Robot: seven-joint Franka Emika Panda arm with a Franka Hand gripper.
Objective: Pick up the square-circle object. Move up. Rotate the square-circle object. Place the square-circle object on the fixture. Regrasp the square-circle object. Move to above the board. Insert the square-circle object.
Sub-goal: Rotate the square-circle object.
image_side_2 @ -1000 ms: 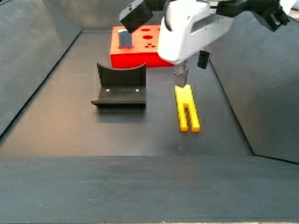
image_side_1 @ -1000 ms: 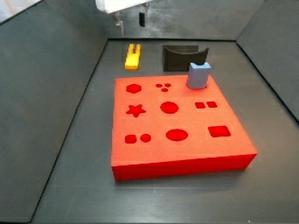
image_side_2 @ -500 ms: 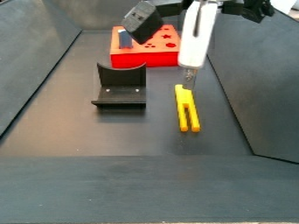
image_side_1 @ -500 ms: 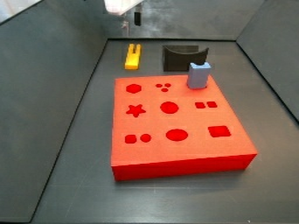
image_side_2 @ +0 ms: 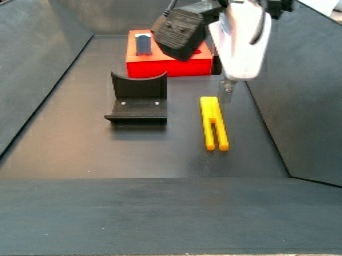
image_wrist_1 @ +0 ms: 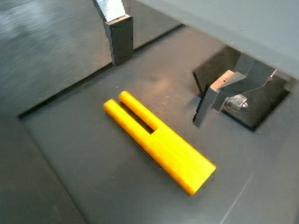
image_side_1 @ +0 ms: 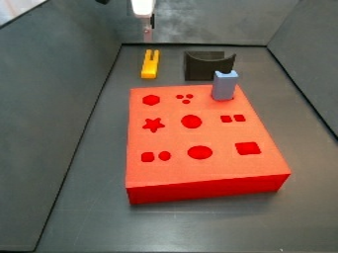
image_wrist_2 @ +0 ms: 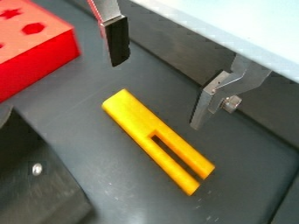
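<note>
The square-circle object is a slim yellow bar lying flat on the dark floor, beside the fixture and behind the board. Both wrist views show it below the fingers, the object slotted at one end. My gripper hangs open above it, with nothing between its fingers. In a side view the gripper hovers just past the bar's far end. The fixture stands unoccupied.
A pale blue-grey block stands upright on the board's far right corner. The red board and the fixture lie to one side of the bar. Sloping grey walls enclose the floor, with one wall close behind the gripper.
The gripper has turned about its wrist above the bar's far end. The yellow bar, board and fixture have stayed put.
</note>
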